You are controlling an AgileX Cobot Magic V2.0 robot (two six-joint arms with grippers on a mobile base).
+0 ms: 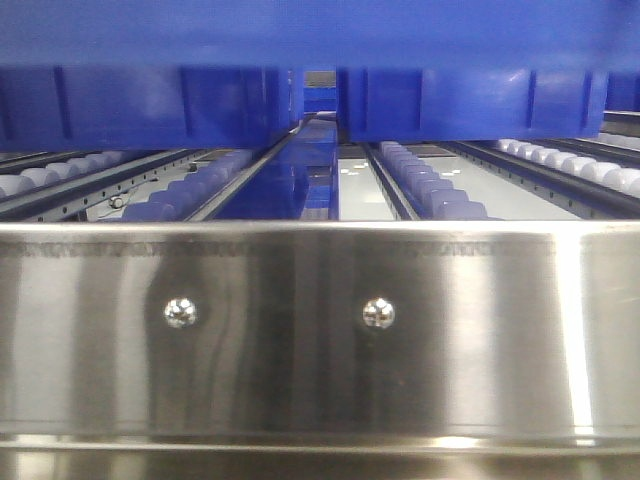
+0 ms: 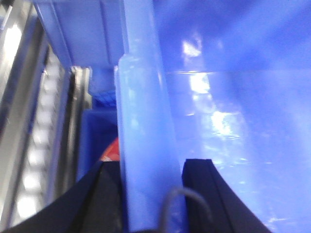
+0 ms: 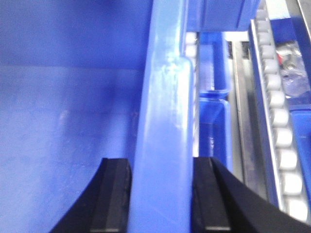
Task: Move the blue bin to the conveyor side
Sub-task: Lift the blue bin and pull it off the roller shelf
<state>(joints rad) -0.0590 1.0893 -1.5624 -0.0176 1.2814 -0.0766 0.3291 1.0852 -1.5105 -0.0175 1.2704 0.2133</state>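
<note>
Gripping blue bin (image 2: 233,107) rim, left end effector (image 2: 152,167) clamped across it, right end effector (image 3: 160,162) likewise

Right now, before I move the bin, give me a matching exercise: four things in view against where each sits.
Things: 1 left gripper; 2 right gripper; 3 stainless-steel rail; 4 white rollers.
Places: A carries two rivets, low in the front view; B grips the blue bin rim, rollers to its right in its own view; C in rows beyond the rail; D grips the bin rim, rollers to its left.
Pairs: 1-D; 2-B; 3-A; 4-C.
</note>
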